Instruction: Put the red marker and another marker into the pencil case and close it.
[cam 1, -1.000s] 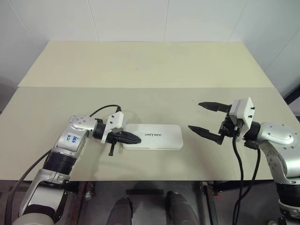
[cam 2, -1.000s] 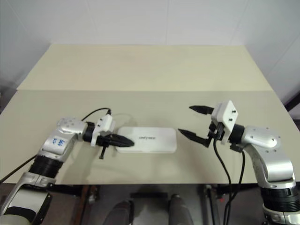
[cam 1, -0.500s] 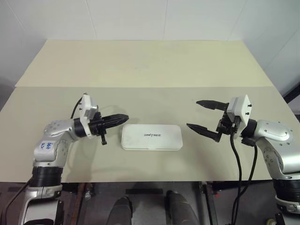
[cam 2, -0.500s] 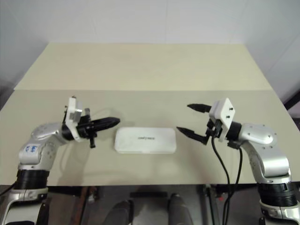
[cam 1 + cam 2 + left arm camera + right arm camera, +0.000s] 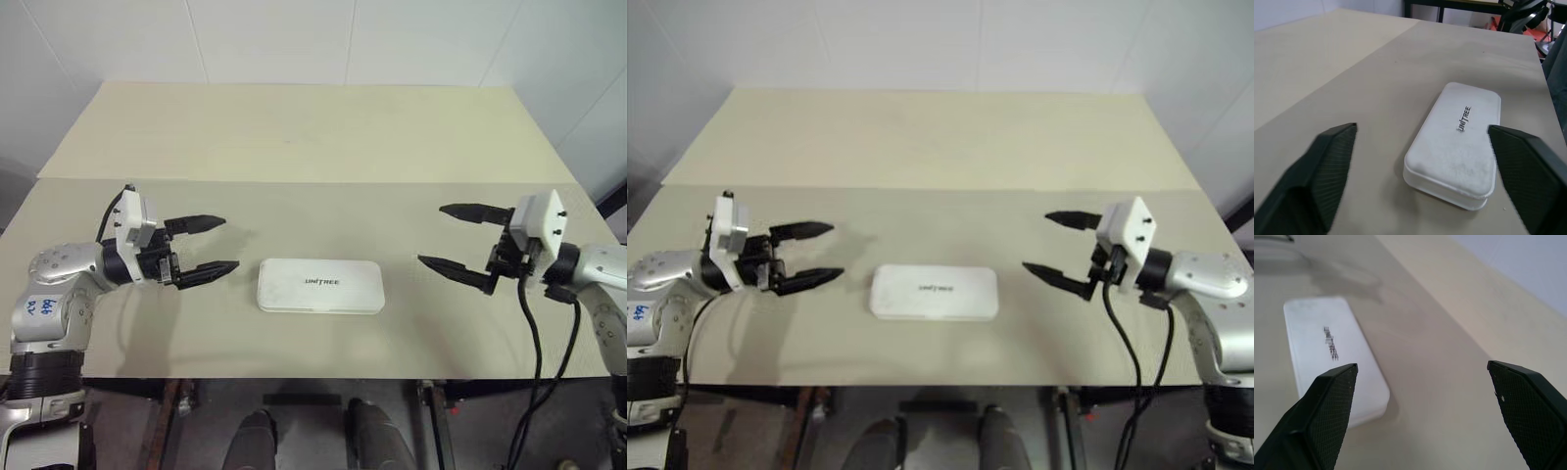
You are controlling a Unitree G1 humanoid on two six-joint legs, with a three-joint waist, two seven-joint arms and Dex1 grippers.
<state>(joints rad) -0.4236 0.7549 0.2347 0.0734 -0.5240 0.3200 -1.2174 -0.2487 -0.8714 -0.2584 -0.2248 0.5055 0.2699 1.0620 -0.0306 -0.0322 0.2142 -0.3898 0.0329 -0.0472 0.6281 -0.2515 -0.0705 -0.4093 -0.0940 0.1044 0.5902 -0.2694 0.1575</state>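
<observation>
Both claws stand empty with their black fingers spread wide: the left claw (image 5: 203, 245) hangs to the left of the white hard plastic pencil case (image 5: 320, 286) and the right claw (image 5: 460, 243) to its right, each apart from it and pointing roughly inward toward it. That rectangular case, with rounded corners and "UNITREE" printed on its lid, lies flat and shut near the front middle of the pale beige surface (image 5: 294, 147), touching neither claw. From the left wrist view the lid sits flush on the base all along the near edge, with no gap to be seen. No red marker or second marker lies anywhere on the surface, so my judgement is that both are already inside, though the closed lid hides the contents. If so, the task looks finished or nearly so, with nothing left but to draw the arms clear.
</observation>
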